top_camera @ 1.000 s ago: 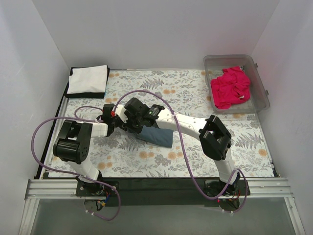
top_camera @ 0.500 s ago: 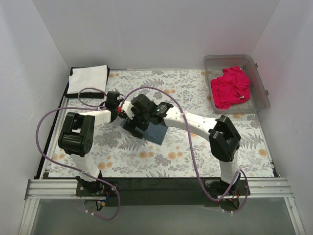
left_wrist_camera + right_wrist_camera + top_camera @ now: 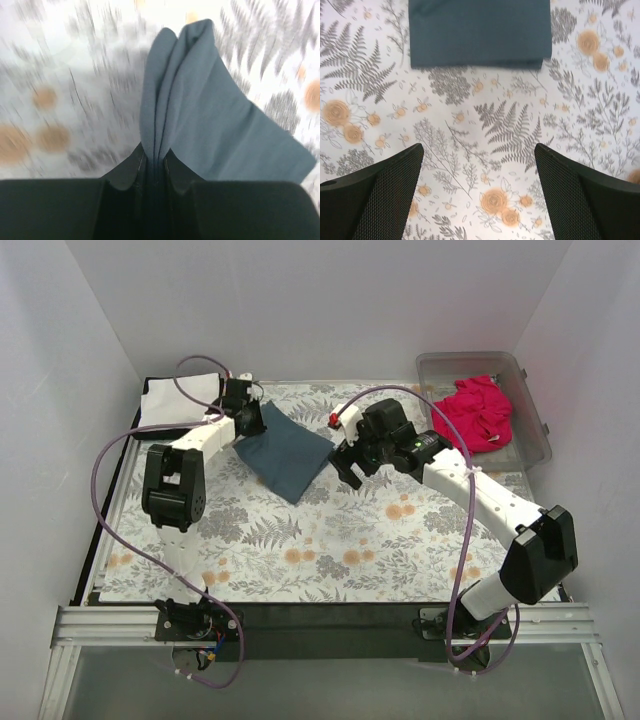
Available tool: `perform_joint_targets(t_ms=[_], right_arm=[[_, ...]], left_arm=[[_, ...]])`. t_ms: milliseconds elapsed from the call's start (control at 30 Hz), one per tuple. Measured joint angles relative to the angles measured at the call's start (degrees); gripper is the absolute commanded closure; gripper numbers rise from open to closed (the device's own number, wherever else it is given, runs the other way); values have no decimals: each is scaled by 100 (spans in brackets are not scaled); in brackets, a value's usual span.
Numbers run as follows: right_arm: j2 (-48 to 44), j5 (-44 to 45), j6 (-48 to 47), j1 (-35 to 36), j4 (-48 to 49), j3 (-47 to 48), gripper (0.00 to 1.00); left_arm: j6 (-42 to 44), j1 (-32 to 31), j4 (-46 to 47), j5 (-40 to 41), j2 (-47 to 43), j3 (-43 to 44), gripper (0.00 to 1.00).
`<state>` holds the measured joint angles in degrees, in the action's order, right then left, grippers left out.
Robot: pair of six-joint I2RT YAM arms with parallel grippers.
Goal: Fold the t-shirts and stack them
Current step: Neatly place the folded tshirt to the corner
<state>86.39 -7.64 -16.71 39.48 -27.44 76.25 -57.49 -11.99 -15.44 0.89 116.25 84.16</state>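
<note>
My left gripper (image 3: 250, 422) is shut on one edge of the folded slate-blue t-shirt (image 3: 287, 454), near the back left of the floral cloth. In the left wrist view the blue fabric (image 3: 210, 115) bunches between the closed fingers (image 3: 125, 172). My right gripper (image 3: 350, 468) hovers open just right of that shirt, holding nothing. Its wrist view shows the shirt's folded edge (image 3: 480, 30) ahead of the wide-apart fingers (image 3: 385, 192). A folded white t-shirt (image 3: 172, 400) lies in the back left corner, partly behind the left arm. The magenta-pink t-shirt (image 3: 472, 412) lies crumpled in the bin.
A clear plastic bin (image 3: 535, 445) stands at the back right. The floral cloth (image 3: 400, 530) with ferns and orange flowers covers the table. White walls close in the left, back and right sides. Purple cables loop over both arms.
The right gripper opened, let go of the blue shirt and drew back to the right. The left gripper carried the shirt from the middle toward the back left.
</note>
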Motion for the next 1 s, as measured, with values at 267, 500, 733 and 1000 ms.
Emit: perform_joint_targets(t_ms=[267,500,733,1000], right_arm=[[-162,-203,-33,-310,-249,-378,2],[-186,-326,-87,-343,-251,-487,2],[-188,-387,-127,-352,-264,-546,2],[-188,-415,-127,-352,-264,-553,2]], left_arm=[[807,533,-522,111,1045,2343,100],[1272,1058,-855,151,1930,3744,100],[1731,1132,-986,225,2105,4474,100],[2120,1126,-938,317,2090,4533,100]])
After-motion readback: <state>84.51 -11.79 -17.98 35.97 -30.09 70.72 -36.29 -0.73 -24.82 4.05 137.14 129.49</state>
